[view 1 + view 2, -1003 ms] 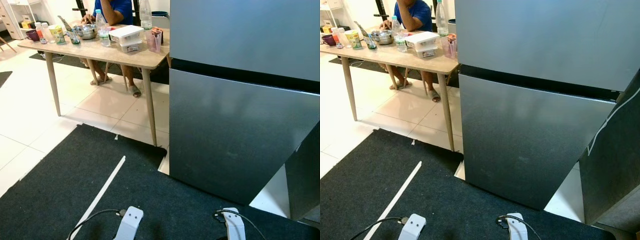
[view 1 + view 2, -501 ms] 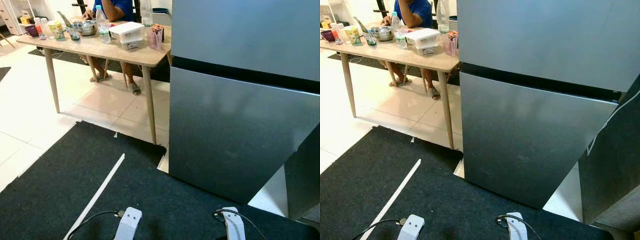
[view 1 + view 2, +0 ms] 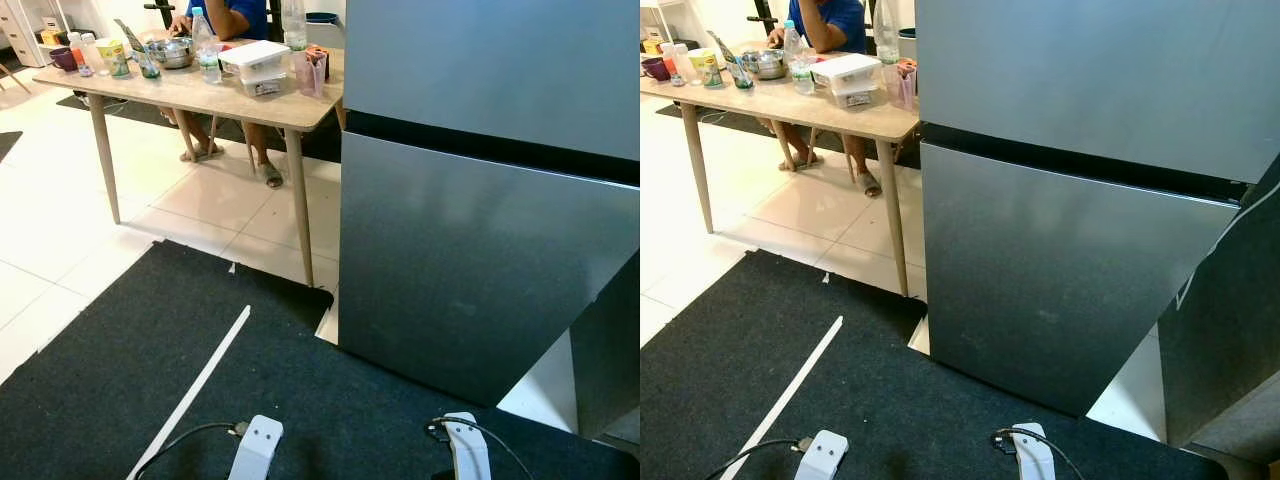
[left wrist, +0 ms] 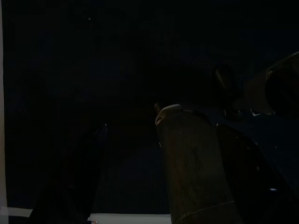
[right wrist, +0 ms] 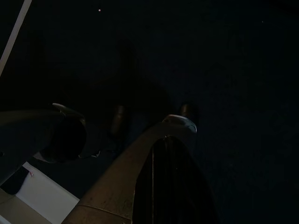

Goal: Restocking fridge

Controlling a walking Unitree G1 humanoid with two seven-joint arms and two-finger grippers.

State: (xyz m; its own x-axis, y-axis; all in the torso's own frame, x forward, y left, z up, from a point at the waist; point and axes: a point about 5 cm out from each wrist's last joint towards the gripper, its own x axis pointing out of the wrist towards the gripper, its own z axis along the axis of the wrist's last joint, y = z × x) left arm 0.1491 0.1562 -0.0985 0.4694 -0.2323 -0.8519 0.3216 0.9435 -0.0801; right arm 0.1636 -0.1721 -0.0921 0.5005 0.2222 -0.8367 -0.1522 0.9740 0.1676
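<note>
Wooden table [image 3: 190,98] with bottles [image 3: 205,50], bowl [image 3: 175,52], stacked white containers [image 3: 255,68].

Pale glossy tiled floor [image 3: 60,230], black carpet mat [image 3: 120,380] near, light wooden table [image 3: 190,98] far left, seated person [image 3: 225,15] behind

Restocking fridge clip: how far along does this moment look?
Both fridge doors are shut. Food containers and bottles stand on the table, where a person sits. Both arms hang low over the black mat, and nothing shows in them. This fits either before loading or after a closed-up round.
</note>
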